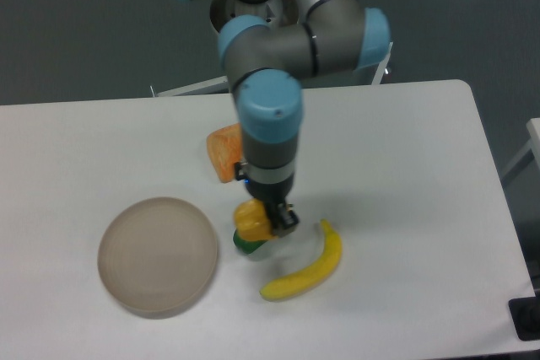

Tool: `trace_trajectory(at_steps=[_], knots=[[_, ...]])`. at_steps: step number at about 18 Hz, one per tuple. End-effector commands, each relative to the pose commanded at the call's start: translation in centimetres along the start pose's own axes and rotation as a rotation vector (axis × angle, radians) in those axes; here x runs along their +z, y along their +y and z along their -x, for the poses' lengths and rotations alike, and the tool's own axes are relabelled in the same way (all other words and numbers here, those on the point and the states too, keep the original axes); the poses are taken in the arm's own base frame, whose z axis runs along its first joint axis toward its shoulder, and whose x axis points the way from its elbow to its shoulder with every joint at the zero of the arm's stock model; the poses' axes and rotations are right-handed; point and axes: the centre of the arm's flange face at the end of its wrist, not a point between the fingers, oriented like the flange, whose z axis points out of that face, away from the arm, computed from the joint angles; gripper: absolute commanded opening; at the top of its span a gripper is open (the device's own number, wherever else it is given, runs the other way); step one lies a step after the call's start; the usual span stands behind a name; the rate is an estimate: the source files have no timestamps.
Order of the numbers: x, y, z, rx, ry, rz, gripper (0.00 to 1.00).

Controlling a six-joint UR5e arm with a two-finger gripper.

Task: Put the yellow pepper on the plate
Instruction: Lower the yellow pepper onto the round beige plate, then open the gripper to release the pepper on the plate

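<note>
The yellow pepper (249,218) is a small lumpy yellow-orange piece at the table's middle front. My gripper (267,223) points straight down and is shut on it, with one dark finger (284,220) showing on its right side. The pepper sits just above a green pepper (244,244), which is partly hidden under it. The plate (158,255) is round, flat and beige-grey, lies to the left of the gripper, and has nothing on it.
A long curved yellow banana (306,265) lies just right of the gripper. An orange wedge-shaped piece (224,152) lies behind it, beside the arm's wrist. The table's front edge runs close below the plate and banana.
</note>
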Motion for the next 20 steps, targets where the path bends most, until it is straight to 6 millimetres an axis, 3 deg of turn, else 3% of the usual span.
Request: trace_trajectory(at_steps=[8, 16, 20], knots=[[6.2, -7.5, -3.3, -0.006, 0.07, -0.009, 0.36], [10.4, -10.3, -5.0, -0.003, 0.113, 0.007, 0.39], [11.7, -10.8, -5.3, 0.007, 0.125, 0.02, 0.59]])
